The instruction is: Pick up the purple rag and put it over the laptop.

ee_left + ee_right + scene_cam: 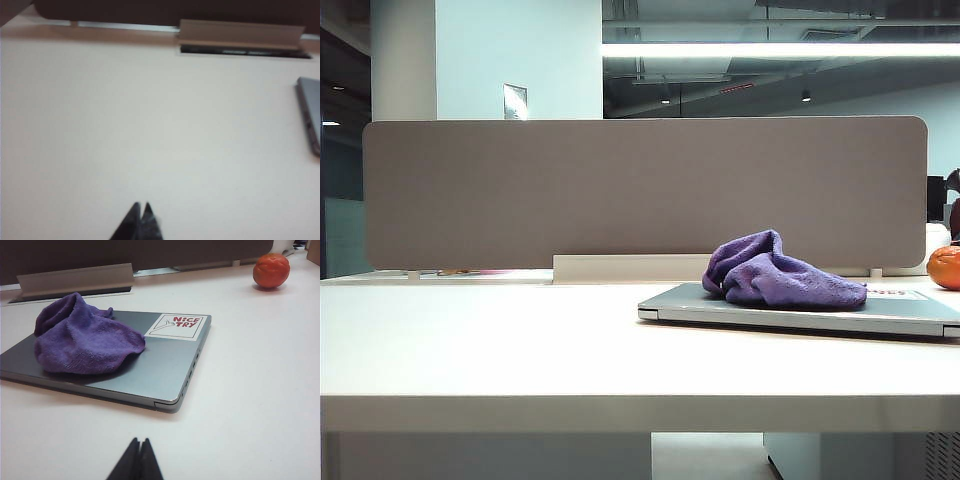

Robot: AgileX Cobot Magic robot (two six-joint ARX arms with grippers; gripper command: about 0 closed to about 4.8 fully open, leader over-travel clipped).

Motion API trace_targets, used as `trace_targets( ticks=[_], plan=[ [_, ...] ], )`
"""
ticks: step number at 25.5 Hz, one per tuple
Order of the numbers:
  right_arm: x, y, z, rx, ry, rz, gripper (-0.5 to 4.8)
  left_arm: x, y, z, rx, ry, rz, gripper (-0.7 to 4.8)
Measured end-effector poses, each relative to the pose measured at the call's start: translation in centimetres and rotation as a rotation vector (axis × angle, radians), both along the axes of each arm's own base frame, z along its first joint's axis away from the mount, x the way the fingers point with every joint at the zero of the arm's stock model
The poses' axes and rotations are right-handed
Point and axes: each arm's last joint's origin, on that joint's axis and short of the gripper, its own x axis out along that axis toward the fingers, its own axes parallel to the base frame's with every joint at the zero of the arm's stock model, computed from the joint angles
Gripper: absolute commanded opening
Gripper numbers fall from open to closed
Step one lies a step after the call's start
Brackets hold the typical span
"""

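The purple rag [776, 272] lies bunched on the lid of the closed silver laptop [910, 314] at the right of the table. In the right wrist view the purple rag [82, 337] covers about half of the laptop's lid [160, 365], beside its white sticker with red print. My right gripper [139, 441] hovers over bare table short of the laptop, shut and empty. My left gripper [141, 205] is shut and empty above bare table, with an edge of the laptop [310, 112] off to one side. Neither gripper appears in the exterior view.
An orange round fruit [271, 270] sits on the table beyond the laptop, also the orange fruit [945, 267] at the far right. A grey divider panel [640, 190] closes off the table's back, with a pale cable flap [620, 268] at its foot.
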Motion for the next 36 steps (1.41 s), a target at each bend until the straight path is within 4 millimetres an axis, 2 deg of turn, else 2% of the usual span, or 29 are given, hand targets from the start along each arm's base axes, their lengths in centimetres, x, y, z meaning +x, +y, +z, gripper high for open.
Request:
trace_targets(
  ticks=[6,8,16,24,36],
  plan=[
    [0.0,0.0,0.0,0.0,0.0,-0.001,-0.08,-1.6,1.0,-3.8,-0.016,-0.172,0.054,-0.06],
    [0.0,0.0,0.0,0.0,0.0,-0.001,-0.08,-1.9,1.2,-4.4,-0.016,-0.216,0.076,-0.06],
    [0.0,0.0,0.0,0.0,0.0,-0.001,-0.08,-2.5,1.4,-4.6,-0.014,-0.267,0.089,-0.06],
    [0.0,0.0,0.0,0.0,0.0,0.0,-0.08,-3.0,1.4,-5.3,0.014,-0.202,0.086,-0.06],
    [0.0,0.0,0.0,0.0,0.0,-0.001,-0.08,-3.0,1.3,-5.3,0.005,-0.203,0.063,-0.06]
  ],
)
